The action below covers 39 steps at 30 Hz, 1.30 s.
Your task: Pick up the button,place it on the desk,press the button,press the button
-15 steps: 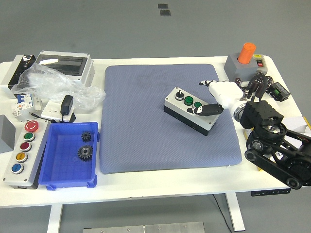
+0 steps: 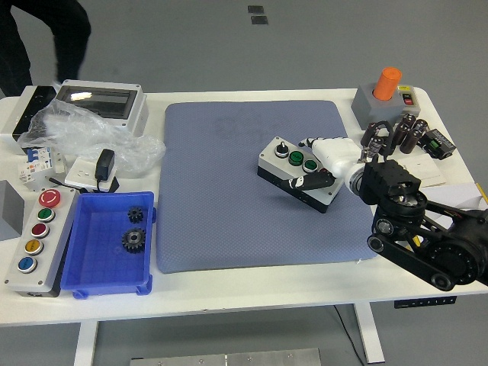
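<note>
The button box (image 2: 299, 173), a grey case with a switch and two green buttons on top, is seen on the blue mat (image 2: 263, 187) right of its centre, its near-right end resting on the mat. The right hand (image 2: 324, 164) is closed around that end, white palm over the top and a dark finger (image 2: 313, 183) across the near side. The black right arm (image 2: 419, 229) enters from the right edge. At the near left, a blue tray (image 2: 76, 259) holding two gears (image 2: 134, 229) is placed beside a five-button panel (image 2: 36, 240). An orange-capped box (image 2: 385, 95) is set at the far right of the white table (image 2: 252, 293). A person's dark legs (image 2: 46, 38) are visible at far left.
</note>
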Motion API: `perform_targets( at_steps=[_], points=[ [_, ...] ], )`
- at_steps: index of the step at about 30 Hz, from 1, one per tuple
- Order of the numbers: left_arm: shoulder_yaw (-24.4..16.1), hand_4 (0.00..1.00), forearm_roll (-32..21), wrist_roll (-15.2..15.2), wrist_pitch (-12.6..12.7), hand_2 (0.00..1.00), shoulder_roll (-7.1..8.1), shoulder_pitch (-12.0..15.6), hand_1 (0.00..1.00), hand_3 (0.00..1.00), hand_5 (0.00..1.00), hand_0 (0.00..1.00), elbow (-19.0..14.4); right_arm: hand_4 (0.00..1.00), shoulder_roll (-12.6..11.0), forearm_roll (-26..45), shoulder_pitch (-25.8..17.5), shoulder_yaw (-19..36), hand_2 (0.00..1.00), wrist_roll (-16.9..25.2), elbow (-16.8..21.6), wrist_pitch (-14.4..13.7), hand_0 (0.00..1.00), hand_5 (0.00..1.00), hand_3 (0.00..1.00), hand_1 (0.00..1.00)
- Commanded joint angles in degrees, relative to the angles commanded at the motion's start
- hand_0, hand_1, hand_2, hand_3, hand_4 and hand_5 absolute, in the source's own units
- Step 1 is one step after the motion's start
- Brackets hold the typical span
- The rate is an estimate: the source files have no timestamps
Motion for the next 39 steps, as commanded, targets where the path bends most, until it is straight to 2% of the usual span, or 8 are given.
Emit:
perform_targets(
  at_steps=[17,18,23,24,29,30,35,39],
  points=[
    [0.0,0.783,0.3,-0.7,0.6,0.695,-0.26,-0.2,0.733,0.784,0.299,0.695,0.0,0.998,1.3,1.8,0.2,-2.1,0.831,-0.6,-2.7,-1.5,0.756,0.776,0.911,0.778],
    [0.0,0.782,0.4,-0.8,0.6,0.695,-0.29,-0.2,0.735,0.782,0.298,0.697,0.0,0.998,1.3,1.8,0.2,-2.2,0.788,-0.7,-2.8,-1.5,0.666,0.609,0.897,0.736],
    [0.1,0.782,0.4,-1.0,0.8,0.695,-0.38,-0.2,0.735,0.782,0.298,0.697,0.0,0.998,1.3,1.8,0.1,-2.4,0.788,-0.9,-2.9,-1.9,0.666,0.609,0.897,0.736],
    [0.0,0.779,0.4,-1.1,0.8,0.695,-0.38,-0.2,0.735,0.779,0.296,0.696,0.0,0.998,1.4,1.8,0.2,-2.5,0.765,-1.0,-2.9,-1.9,0.545,0.56,0.875,0.714],
    [-0.1,0.779,0.5,-1.5,1.0,0.695,-0.4,-0.3,0.735,0.779,0.296,0.696,0.0,0.998,1.4,1.4,0.2,-3.0,0.765,-1.3,-2.9,-2.2,0.545,0.56,0.875,0.714],
    [0.0,0.772,0.5,-1.5,1.0,0.694,-0.41,-0.3,0.737,0.772,0.289,0.698,0.0,0.998,1.4,1.3,0.3,-3.1,0.716,-1.4,-2.9,-2.2,0.399,0.536,0.842,0.661],
    [0.0,0.772,0.4,-1.9,1.2,0.694,-0.45,-0.4,0.737,0.772,0.289,0.698,0.0,0.998,1.0,0.7,0.8,-3.9,0.716,-1.3,-2.3,-2.7,0.399,0.536,0.842,0.661],
    [0.0,0.771,0.6,-2.1,1.3,0.694,-0.5,-0.4,0.739,0.77,0.289,0.698,0.0,0.941,0.4,0.5,1.4,-5.0,0.683,-0.1,-1.8,-3.2,0.333,0.442,0.809,0.63]
  ],
)
